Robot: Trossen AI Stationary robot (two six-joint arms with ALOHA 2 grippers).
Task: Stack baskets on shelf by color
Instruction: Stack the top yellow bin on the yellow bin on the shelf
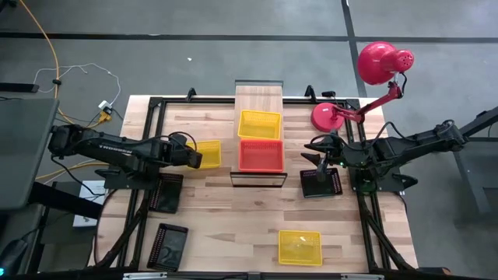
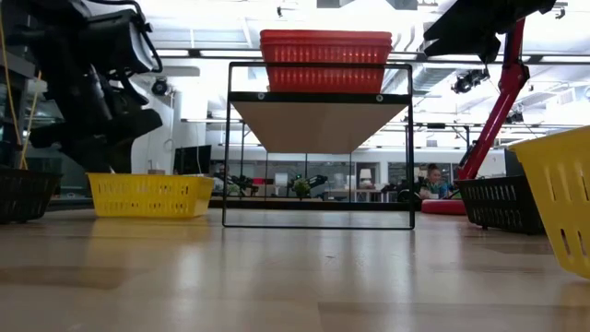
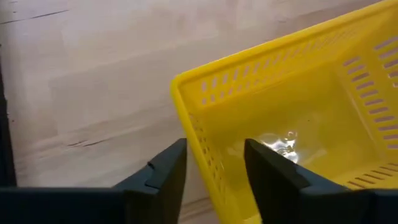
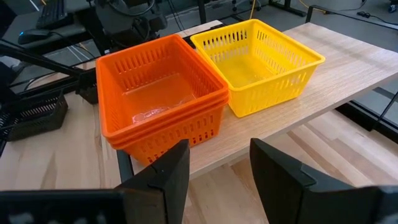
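The shelf (image 1: 259, 99) stands at the middle of the desk (image 1: 257, 210), and everything else is placed from it here. On its plank, a yellow basket (image 1: 259, 124) sits on the middle part, and a stack of orange baskets (image 1: 261, 155) sits on the near end, just beside the yellow one; the right wrist view shows the two touching or nearly so. The far end of the plank is bare.

To the left of the shelf, the left gripper (image 1: 199, 155) is at a second yellow basket (image 1: 210, 152) that rests on the desk. Its fingers (image 3: 163, 177) are open and straddle that basket's near wall, one finger outside and one inside, not yet closed on it.

To the right of the shelf, the right gripper (image 1: 317, 150) hovers with its fingers (image 4: 171, 171) open and holding nothing, pointing toward the orange stack. Just below it on the desk lies a black basket (image 1: 320, 183).

Nearer the desk's front edge than the shelf, a third yellow basket (image 1: 299, 246) lies to the right. Two more black baskets lie to the left, one (image 1: 166, 193) under the left arm and one (image 1: 167, 245) close to the front edge.

A red desk lamp (image 1: 366, 85) stands to the right of the shelf's far end.
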